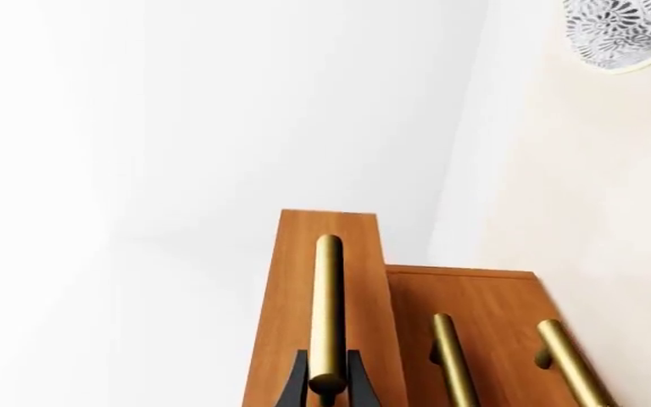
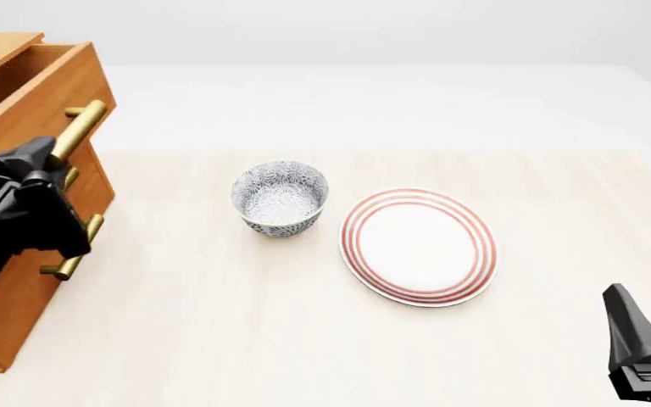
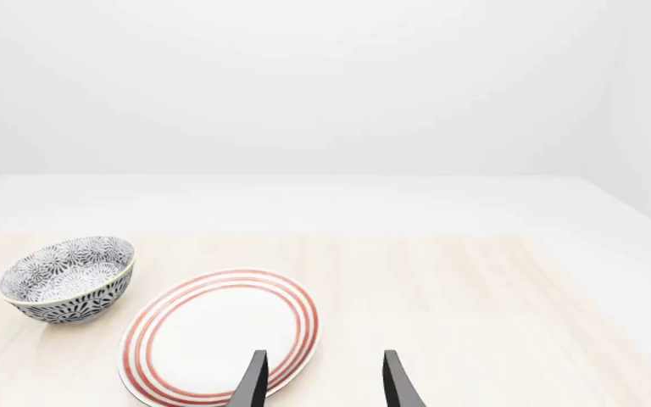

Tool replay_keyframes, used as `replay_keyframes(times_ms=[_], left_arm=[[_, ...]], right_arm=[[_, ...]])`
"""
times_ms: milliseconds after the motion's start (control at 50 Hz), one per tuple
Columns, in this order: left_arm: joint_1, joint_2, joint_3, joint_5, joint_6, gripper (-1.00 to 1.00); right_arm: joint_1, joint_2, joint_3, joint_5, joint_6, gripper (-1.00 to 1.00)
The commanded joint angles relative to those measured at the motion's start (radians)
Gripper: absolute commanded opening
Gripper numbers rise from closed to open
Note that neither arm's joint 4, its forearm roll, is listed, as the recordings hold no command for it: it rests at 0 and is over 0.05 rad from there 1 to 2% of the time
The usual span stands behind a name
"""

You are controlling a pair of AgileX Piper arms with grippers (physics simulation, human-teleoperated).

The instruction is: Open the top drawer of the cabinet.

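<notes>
From the front camera I see a patterned grey-and-white bowl (image 2: 280, 197) standing upright near the middle of the table (image 2: 303, 339), and just to its right, apart from it, a white plate with red rings (image 2: 419, 246) lying flat. Both sit well clear of the cabinet (image 2: 14, 280) at the left edge, so nothing on the tabletop lies between them and the drawer fronts. The bowl looks empty inside, and the plate carries nothing. The top drawer (image 2: 43, 89) juts forward of the two drawers below it, its front standing proud of theirs; I cannot make out what, if anything, is inside it. My left gripper (image 1: 327, 386) has its two dark fingers (image 1: 294, 386) set on either side of the top drawer's brass handle (image 1: 327, 314), closed in against the bar near its end. In that wrist view the handles of the two lower drawers (image 1: 456, 360) show beside it, untouched. My right gripper (image 3: 322, 381) hangs well to the right of the plate and nearer to me with its fingers spread apart and nothing between them, well away from the cabinet.
</notes>
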Motion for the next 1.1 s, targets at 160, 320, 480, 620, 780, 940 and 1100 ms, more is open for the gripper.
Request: replay_keyframes(times_ms=[160, 320, 480, 620, 780, 940, 1100], left_arm=[[-0.097, -0.020, -0.003, -0.010, 0.006, -1.00], [-0.110, -0.044, -0.007, 0.008, 0.000, -1.00], [-0.125, -0.061, 0.005, 0.008, 0.004, -1.00], [-0.141, -0.101, 0.021, 0.020, -0.001, -1.00], [-0.152, -0.120, 0.041, 0.009, 0.005, 1.00], [-0.172, -0.154, 0.047, 0.037, -0.004, 1.00], [-0.188, -0.168, 0.069, 0.037, 0.000, 1.00]], right_arm=[[0.000, 0.000, 0.000, 0.000, 0.000, 1.00], [0.000, 0.000, 0.000, 0.000, 0.000, 1.00], [0.000, 0.000, 0.000, 0.000, 0.000, 1.00], [0.000, 0.000, 0.000, 0.000, 0.000, 1.00], [0.000, 0.000, 0.000, 0.000, 0.000, 1.00], [0.000, 0.000, 0.000, 0.000, 0.000, 1.00], [0.000, 0.000, 0.000, 0.000, 0.000, 1.00]])
